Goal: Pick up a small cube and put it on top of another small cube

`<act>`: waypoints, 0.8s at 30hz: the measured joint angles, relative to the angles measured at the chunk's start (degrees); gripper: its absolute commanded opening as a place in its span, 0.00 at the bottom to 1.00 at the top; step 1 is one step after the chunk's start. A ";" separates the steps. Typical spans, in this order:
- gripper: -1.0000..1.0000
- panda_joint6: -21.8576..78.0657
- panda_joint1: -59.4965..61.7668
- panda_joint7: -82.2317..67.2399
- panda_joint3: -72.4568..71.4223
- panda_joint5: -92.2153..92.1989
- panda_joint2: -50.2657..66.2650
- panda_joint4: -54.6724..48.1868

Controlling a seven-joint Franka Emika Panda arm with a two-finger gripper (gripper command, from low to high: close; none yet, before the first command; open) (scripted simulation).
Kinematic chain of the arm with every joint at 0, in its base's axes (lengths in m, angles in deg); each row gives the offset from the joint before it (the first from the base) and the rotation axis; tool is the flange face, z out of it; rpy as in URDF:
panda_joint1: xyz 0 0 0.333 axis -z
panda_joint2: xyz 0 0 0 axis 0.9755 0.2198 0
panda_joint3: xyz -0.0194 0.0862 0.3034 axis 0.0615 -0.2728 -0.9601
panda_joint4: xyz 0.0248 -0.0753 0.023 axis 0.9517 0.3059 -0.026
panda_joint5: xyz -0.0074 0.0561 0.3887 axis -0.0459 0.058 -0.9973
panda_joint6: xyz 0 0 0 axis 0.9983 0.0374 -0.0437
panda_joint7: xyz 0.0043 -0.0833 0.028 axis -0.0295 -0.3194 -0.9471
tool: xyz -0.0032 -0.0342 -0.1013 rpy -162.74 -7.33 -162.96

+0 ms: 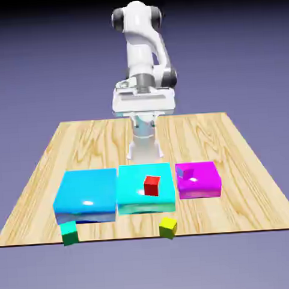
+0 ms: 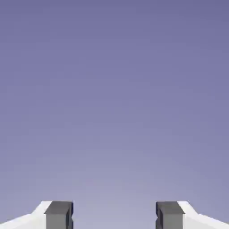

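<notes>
The small yellow cube [image 1: 168, 227] sits near the table's front edge, a little toward the exterior view's right of the middle. My gripper [image 1: 143, 102] is raised high at the far side of the table, well away from the cube. In the hand view the gripper [image 2: 114, 217] is open: its two grey fingertips [image 2: 58, 215] stand wide apart with nothing between them. That view shows only the plain blue-violet backdrop, no cube and no table.
A tiny green cube [image 1: 69, 233] lies at the front left. A tiny red cube [image 1: 152, 185] rests on the middle cyan block [image 1: 131, 184]. A blue block [image 1: 87, 195] lies left of it, and a magenta block [image 1: 203, 182] with a small purple cube [image 1: 184, 170] lies right. All stand on the wooden table [image 1: 231, 141].
</notes>
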 measured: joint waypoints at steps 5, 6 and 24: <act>0.50 5.32 3.76 8.18 -4.61 2.69 10.38 -6.37; 0.50 6.38 4.51 9.82 -5.53 3.23 12.46 -7.65; 0.50 25.54 18.04 39.26 -22.11 12.91 49.84 -30.60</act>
